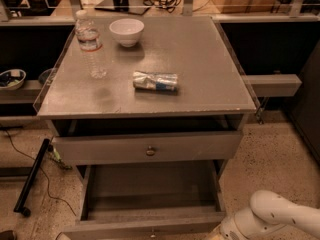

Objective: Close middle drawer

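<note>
The middle drawer is pulled far out of the grey cabinet, its bare grey floor showing. Its low front runs along the bottom edge of the view. Above it, the taller-fronted drawer with the brass-coloured knob stands slightly out. My white arm comes in from the bottom right. My gripper is at the bottom edge, right by the right end of the middle drawer's front, and is mostly cut off by the frame.
On the cabinet top stand a water bottle, a white bowl and a crumpled packet. A black pole and a cable lie on the floor at the left. Shelves flank both sides.
</note>
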You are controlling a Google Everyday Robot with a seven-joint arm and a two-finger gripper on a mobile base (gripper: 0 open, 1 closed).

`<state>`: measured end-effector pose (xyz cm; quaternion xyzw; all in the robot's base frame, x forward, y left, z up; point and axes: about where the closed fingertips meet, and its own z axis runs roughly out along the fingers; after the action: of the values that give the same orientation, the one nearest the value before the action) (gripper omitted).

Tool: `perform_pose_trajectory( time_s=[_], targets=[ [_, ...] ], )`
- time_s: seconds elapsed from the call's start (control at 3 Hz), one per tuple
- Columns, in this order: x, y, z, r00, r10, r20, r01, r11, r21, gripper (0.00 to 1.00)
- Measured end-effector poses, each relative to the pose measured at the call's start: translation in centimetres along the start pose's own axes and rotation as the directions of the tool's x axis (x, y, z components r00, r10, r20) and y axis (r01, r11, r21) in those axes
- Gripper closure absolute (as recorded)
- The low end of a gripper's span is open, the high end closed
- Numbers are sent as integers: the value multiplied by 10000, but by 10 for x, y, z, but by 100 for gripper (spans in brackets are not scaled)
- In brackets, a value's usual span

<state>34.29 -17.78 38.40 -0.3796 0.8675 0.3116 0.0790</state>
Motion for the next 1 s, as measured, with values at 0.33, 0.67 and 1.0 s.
perform_pose_trajectory(
  time_s=[0.33, 0.67, 1.0],
  targets=[
    [-10, 6, 5, 9997, -160, 167, 163, 9996, -208, 100],
    [-10, 5, 5, 9997, -156, 167, 159, 9997, -210, 100],
    [-4, 3, 13, 9998, 151, 128, -146, 9991, -390, 100]
  ],
)
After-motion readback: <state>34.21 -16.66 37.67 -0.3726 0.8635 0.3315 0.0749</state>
